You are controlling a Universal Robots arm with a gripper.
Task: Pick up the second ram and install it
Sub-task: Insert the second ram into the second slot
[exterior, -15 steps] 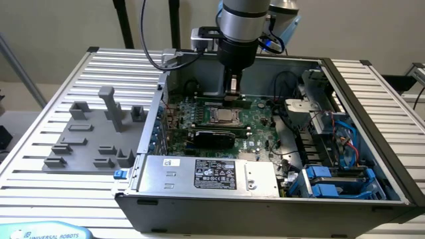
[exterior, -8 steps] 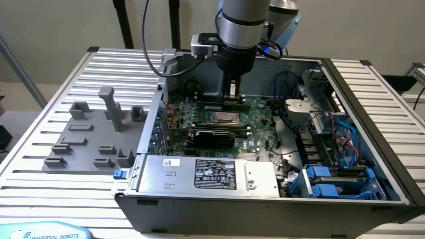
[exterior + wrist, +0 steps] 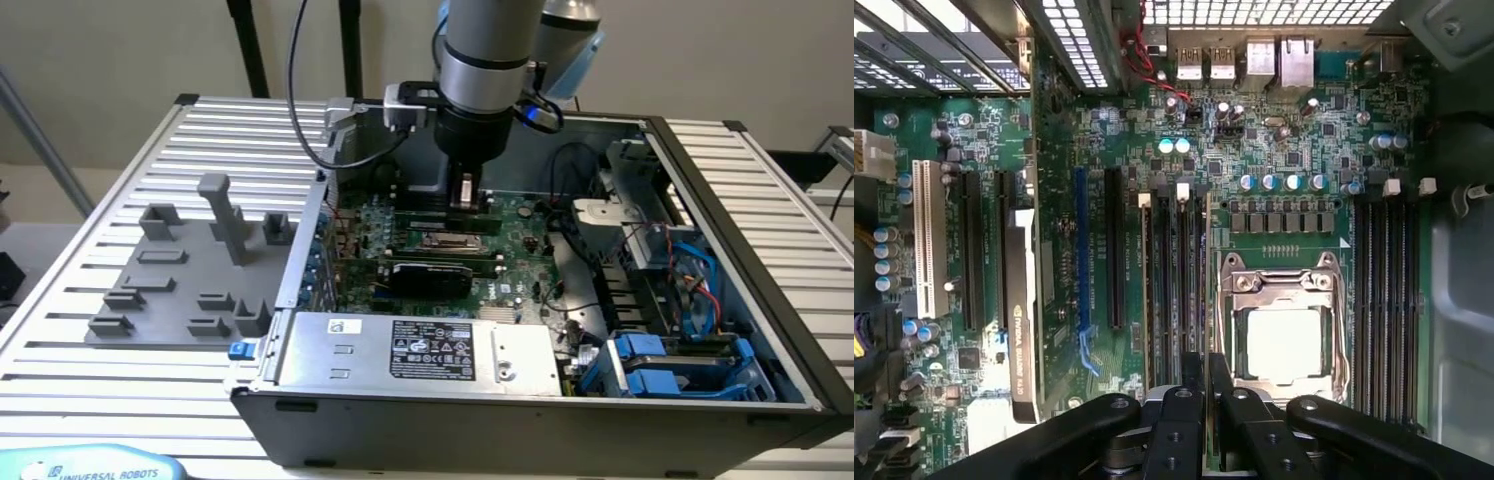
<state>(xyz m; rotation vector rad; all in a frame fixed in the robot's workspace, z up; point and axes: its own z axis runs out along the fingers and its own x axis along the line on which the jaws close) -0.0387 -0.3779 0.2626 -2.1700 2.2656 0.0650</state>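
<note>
The claw (image 3: 463,205) hangs inside the open computer case (image 3: 747,300), low over the motherboard (image 3: 514,255) toward the case's far wall. Its fingers (image 3: 1222,385) are clenched nearly together on the second ram (image 3: 1199,290) (a thin dark stick seen edge-on in the wrist view). The stick runs out from between the fingertips and stands in line with the memory slots (image 3: 1172,290) just beside the CPU socket (image 3: 1284,335). Whether it has gone fully into a slot cannot be told. On the bench, by the case's side at the exterior view's left, sits a grey fixture tray (image 3: 187,285).

Tool (image 3: 1204,385) tips perhaps on ram, hidden
</note>
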